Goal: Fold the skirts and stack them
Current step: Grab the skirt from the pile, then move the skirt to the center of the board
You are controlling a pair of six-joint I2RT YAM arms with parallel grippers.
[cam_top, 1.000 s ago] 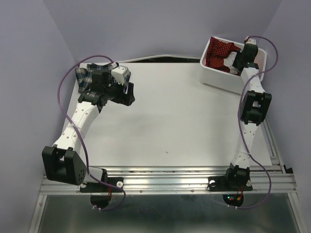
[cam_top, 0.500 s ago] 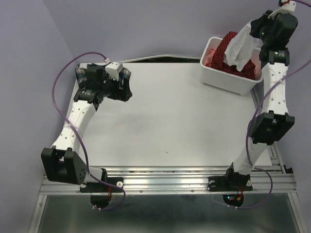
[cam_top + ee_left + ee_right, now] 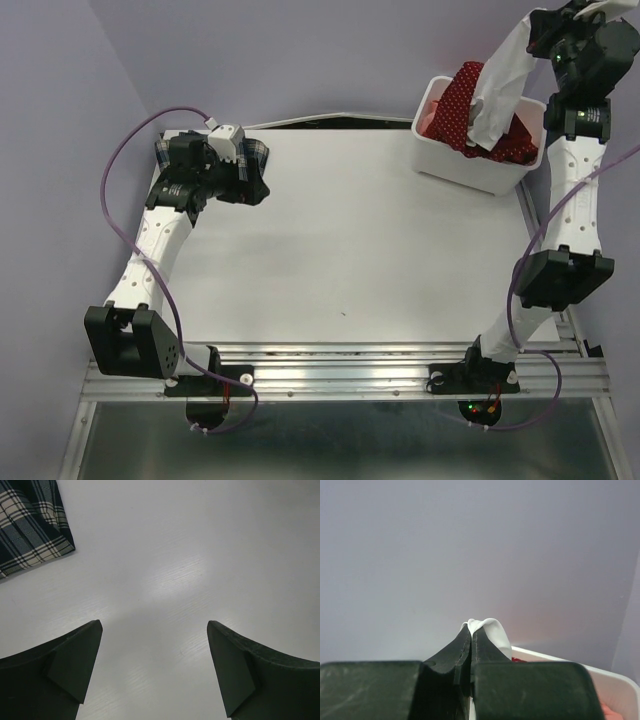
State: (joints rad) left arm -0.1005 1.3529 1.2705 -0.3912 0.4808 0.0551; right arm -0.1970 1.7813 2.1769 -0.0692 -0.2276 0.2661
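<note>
My right gripper (image 3: 541, 28) is raised high above the white bin (image 3: 470, 170), shut on a fold of white cloth (image 3: 496, 634). That white cloth (image 3: 500, 85) hangs down to the dark red dotted skirt (image 3: 455, 105), which is partly pulled up out of the bin; it looks like the skirt's lining. A salmon-pink skirt (image 3: 430, 108) lies in the bin under it. The plaid skirt (image 3: 27, 525) lies flat at the table's far left corner, mostly hidden under my left arm in the top view. My left gripper (image 3: 155, 630) hovers open over bare table just right of it.
The bin stands at the table's far right corner, close to the purple back wall. My left arm (image 3: 160, 240) stretches along the left edge. The table's metal rail (image 3: 340, 375) runs along the near edge.
My right arm has risen from inside the bin to well above it, drawing the white cloth and the red skirt up. The left gripper has shifted slightly left and back.
</note>
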